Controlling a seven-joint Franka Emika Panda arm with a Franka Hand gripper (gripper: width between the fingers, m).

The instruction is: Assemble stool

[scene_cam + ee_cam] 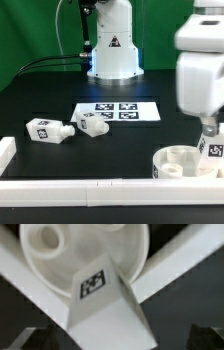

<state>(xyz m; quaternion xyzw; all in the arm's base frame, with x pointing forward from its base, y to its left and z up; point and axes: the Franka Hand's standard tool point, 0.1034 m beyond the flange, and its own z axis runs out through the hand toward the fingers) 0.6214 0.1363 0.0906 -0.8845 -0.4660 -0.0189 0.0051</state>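
edges: white rail [90, 187] lines the near tabletop [125, 145] edge.
room: bare between loose legs [92, 123], left, and seat [170, 160].
seat: white disc, near right corner, tagged leg [213, 149] standing on it.
hand [207, 127]: spread wide above that leg.

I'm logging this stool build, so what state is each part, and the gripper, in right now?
gripper: open, fingers either side of a leg, not clamping it.
standing leg: upright at the seat; whether it is fully socketed cannot be told.
seat: lying flat, sockets facing up.
outer loose leg: lying on its side, unattached.
inner loose leg: lying on its side, unattached.
marker board: lying flat.
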